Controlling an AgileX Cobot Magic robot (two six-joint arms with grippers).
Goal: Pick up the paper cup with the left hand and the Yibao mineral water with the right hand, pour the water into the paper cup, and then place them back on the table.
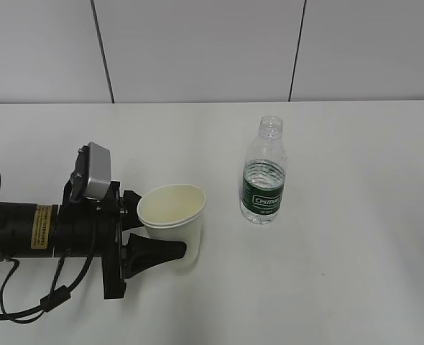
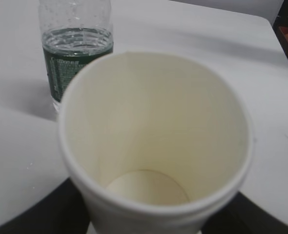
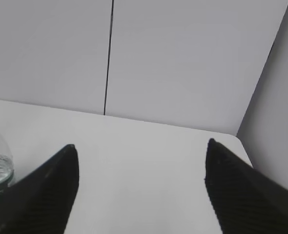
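A robot arm (image 1: 25,230) is working at a bare white desk (image 1: 356,251) before grey wall panels (image 1: 197,50), suggesting a lab.

The left hand (image 1: 90,230) reaches in from the left edge of the exterior view, its black forearm lying nearly level and low over the surface (image 1: 327,287). A yellow sticker sits on the forearm, and a grey-white block stands on top of the wrist. Dark cables loop beneath the arm. Its jaws are set sideways, one finger (image 1: 158,251) nearer the camera and the other farther off, closed around the paper cup (image 1: 172,219), which they hold upright.

The right hand (image 3: 141,190) shows only in its own wrist view: two black tapered fingers (image 3: 51,190) stand wide apart with nothing between them, pointing out over the surface.
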